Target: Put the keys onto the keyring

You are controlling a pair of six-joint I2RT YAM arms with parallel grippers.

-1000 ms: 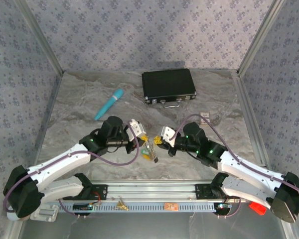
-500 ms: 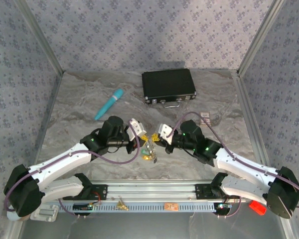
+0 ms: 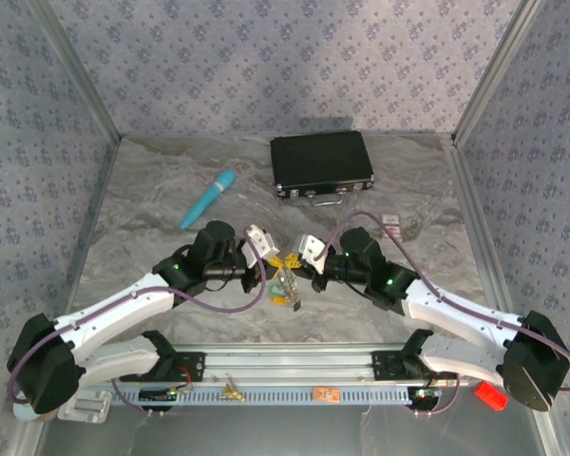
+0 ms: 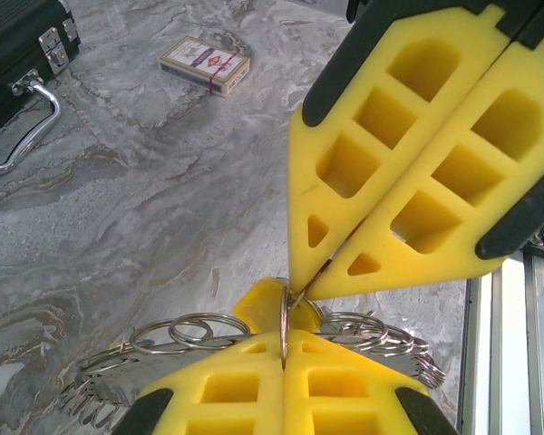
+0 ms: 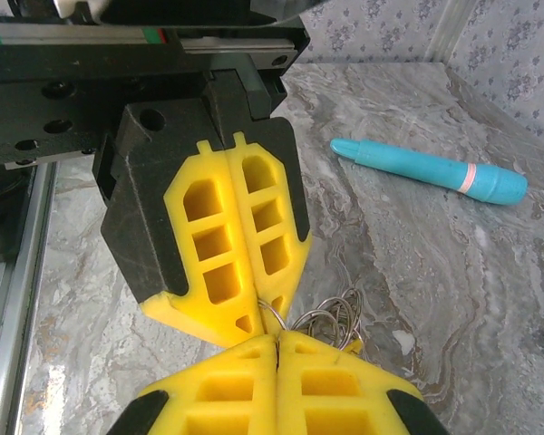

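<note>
At centre front, tip to tip, left gripper and right gripper are both clamped on the thin keyring, which stands edge-on along their seams, with the keys bunched just beneath, equally near both.

No wording can be read anywhere. The small flat box on the table carries a red emblem and lines of print, too small to make out. The orange tag on the front rail bears pale marks, too blurred to read.
</note>
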